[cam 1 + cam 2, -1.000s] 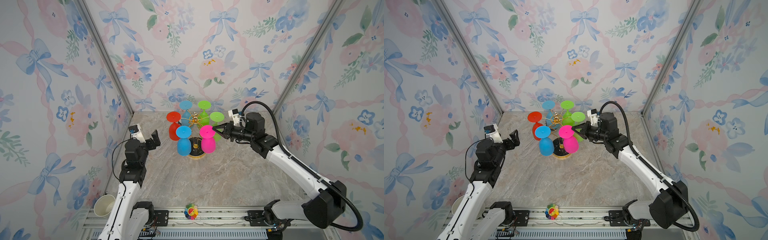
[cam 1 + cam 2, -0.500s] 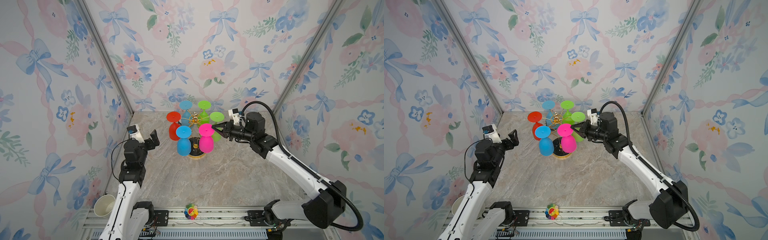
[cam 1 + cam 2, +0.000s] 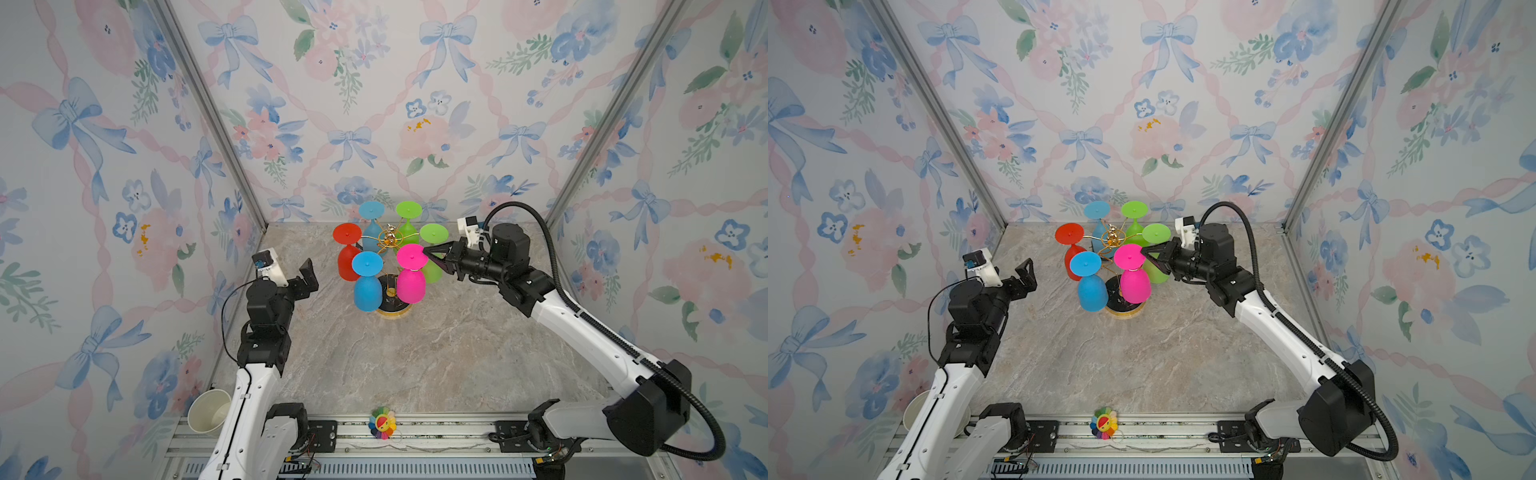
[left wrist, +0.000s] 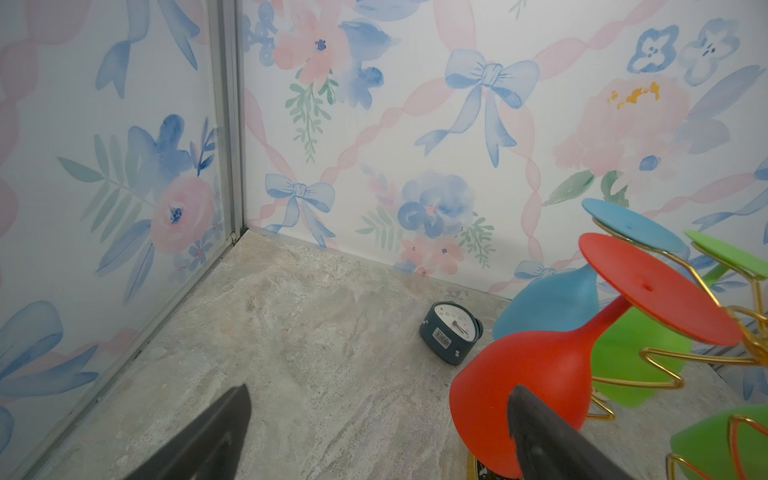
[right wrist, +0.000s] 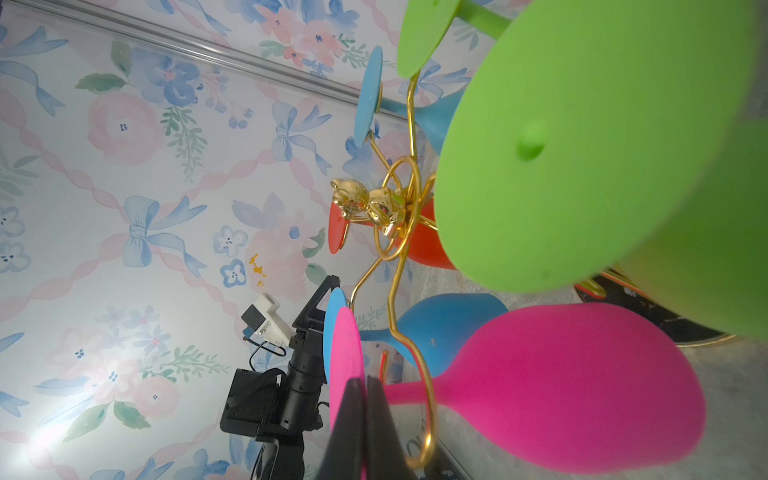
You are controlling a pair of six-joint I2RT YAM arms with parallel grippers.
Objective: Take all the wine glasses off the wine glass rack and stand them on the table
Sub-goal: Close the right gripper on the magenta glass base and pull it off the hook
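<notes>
on the gold wire wine glass rack point(image 3: 390, 241), the right gripper point(image 3: 427, 252) pinching the matte pink wine glass's point(image 3: 410, 286) foot has barely nudged it, still hooked, while the left gripper point(image 3: 306, 279) idles, fingers spread.

Pink wine glass point(image 3: 410, 284), gold rack point(image 3: 390, 237) — floral walls point(image 3: 374, 104)

You are looking at walls point(image 3: 374, 83) showing blue-bow, pink-flower wallpaper, aluminium corner posts point(image 3: 212, 112) framing the back wall, and a beige marbled floor point(image 3: 415, 353) lying below.
</notes>
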